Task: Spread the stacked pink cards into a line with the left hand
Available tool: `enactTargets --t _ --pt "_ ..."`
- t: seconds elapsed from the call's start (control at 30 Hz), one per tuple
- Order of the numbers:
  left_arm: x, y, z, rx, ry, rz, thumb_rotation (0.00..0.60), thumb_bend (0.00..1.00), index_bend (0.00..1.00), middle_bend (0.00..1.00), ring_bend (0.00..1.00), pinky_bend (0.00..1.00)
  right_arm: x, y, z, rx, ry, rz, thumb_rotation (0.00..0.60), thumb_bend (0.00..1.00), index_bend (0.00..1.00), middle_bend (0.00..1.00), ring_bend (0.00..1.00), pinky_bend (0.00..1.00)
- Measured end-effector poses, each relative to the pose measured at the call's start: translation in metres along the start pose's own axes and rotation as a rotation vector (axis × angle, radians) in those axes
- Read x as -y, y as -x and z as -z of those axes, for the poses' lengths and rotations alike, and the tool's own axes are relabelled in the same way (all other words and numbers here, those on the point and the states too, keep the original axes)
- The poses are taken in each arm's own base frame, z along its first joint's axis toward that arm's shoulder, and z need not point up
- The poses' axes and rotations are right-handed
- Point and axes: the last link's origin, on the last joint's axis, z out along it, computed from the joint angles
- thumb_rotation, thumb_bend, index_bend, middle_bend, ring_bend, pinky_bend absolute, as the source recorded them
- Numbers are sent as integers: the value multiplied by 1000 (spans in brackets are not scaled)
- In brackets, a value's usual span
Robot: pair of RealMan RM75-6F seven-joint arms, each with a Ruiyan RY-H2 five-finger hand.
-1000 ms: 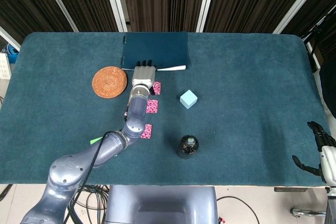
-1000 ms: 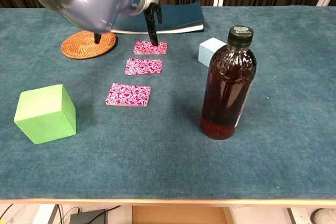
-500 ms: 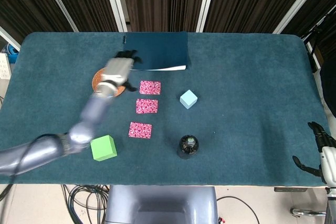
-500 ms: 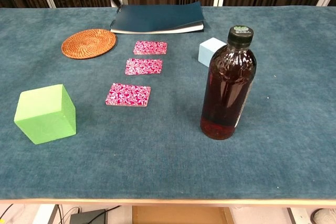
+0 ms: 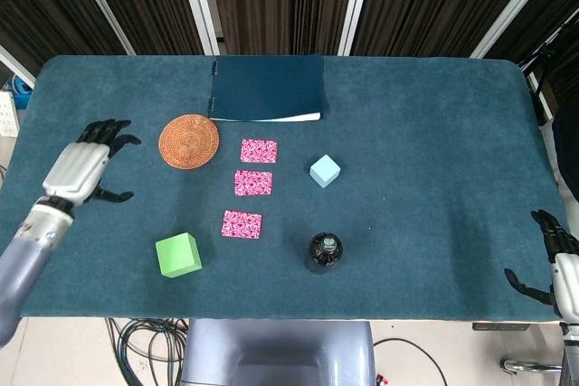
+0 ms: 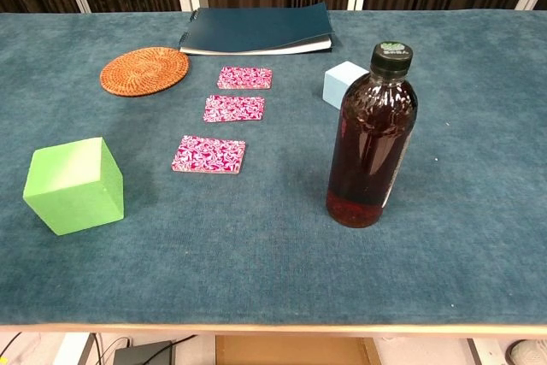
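Note:
Three pink patterned cards lie flat in a line on the blue table: the far card (image 5: pixel 259 151) (image 6: pixel 244 78), the middle card (image 5: pixel 252 183) (image 6: pixel 234 108) and the near card (image 5: pixel 242 224) (image 6: pixel 208 154). My left hand (image 5: pixel 86 167) hovers over the table's left side, well away from the cards, fingers spread and holding nothing. My right hand (image 5: pixel 554 259) hangs off the table's right front corner, fingers apart and empty. Neither hand shows in the chest view.
A woven coaster (image 5: pixel 189 141) lies left of the far card, and a dark blue notebook (image 5: pixel 267 88) behind the cards. A light blue cube (image 5: pixel 325 171) sits to their right, a dark bottle (image 5: pixel 324 253) (image 6: pixel 372 136) in front of it, and a green cube (image 5: pixel 177 255) (image 6: pixel 73 185) at the front left.
My left hand lifted off the far card and swung away to the table's left side. The three cards have stayed in place. The right hand has not moved.

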Motion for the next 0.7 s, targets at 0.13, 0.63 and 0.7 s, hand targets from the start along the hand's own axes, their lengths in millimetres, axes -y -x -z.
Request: enactTargets --t 0.13,0.63,0.7 --pt "10 7 33 -26 27 8 600 127 291 142 0 0 0 -1 0 -6 -3 -2 600 234 73 56 132 185" --pt "54 30 132 -110 33 -24 600 127 292 142 0 0 2 -1 -2 -20 -9 -17 600 235 73 56 132 185" --pt "54 30 133 -119 37 -21 600 127 292 143 0 0 1 -1 -2 -22 -9 -17 600 235 73 56 132 185"
